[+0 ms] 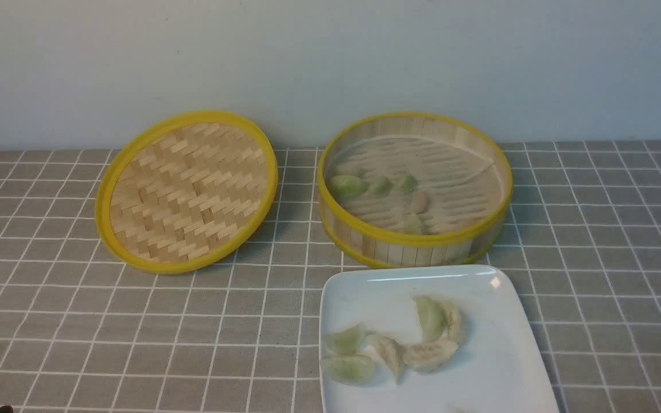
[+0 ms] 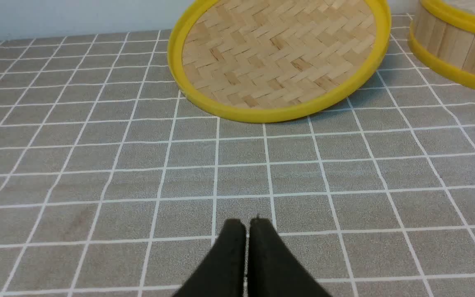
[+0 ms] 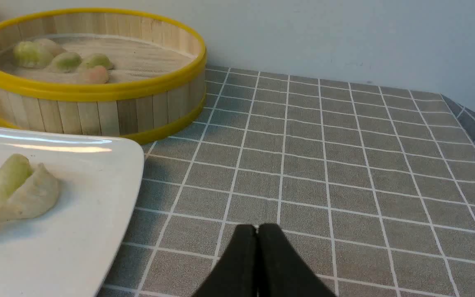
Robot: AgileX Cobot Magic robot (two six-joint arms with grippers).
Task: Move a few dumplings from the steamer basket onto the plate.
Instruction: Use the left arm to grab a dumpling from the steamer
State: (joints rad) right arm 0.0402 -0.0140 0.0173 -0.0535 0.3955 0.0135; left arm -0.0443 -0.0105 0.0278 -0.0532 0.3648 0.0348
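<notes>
Nearest you, the plate [image 1: 497,367], just in front of the basket [image 1: 416,241], held several dumplings [image 1: 428,353]; more sat inside the basket. Your left pincer [image 2: 248,225] and right pincer [image 3: 257,229] were closed, empty. Reaching in closed, you risked squashing a dumpling.

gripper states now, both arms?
Left gripper: shut, holding nothing.
Right gripper: shut, holding nothing.
</notes>
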